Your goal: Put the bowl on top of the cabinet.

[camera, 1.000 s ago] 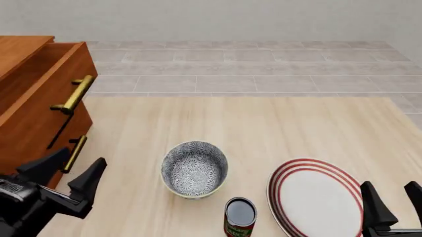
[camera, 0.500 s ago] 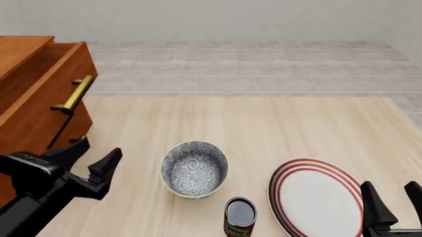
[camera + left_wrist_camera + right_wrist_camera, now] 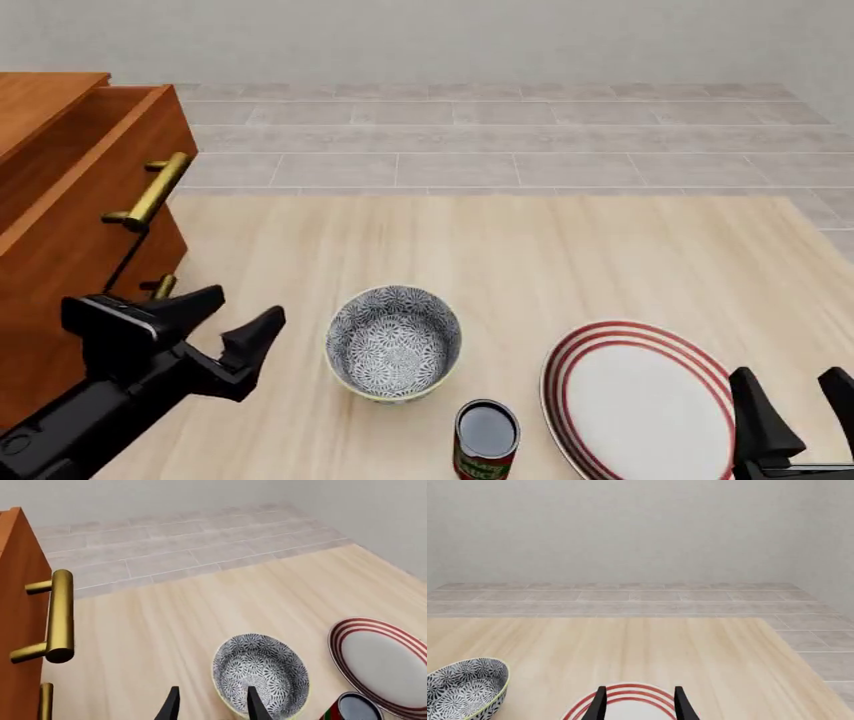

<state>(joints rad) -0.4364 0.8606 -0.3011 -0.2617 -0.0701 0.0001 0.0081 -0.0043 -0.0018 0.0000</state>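
Bowl (image 3: 394, 342) sits upright on the table, just right of the spread, empty left tool (image 3: 230, 320).

Left edge: large reddish-brown wooden cabinet (image 3: 60, 210), brass bar handles (image 3: 150, 190) projecting over the pale wood table (image 3: 534, 260). Near centre: small grey-and-white patterned bowl (image 3: 394, 342); dark can (image 3: 485, 440) just beside its near right; red-ringed white plate (image 3: 638, 398) further right. Far half of table bare. Open strip between cabinet and bowl holds the black left gripper (image 3: 230, 330).

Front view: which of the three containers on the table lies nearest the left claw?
The grey-and-white patterned bowl; the red can and red-ringed plate sit farther right of that claw.
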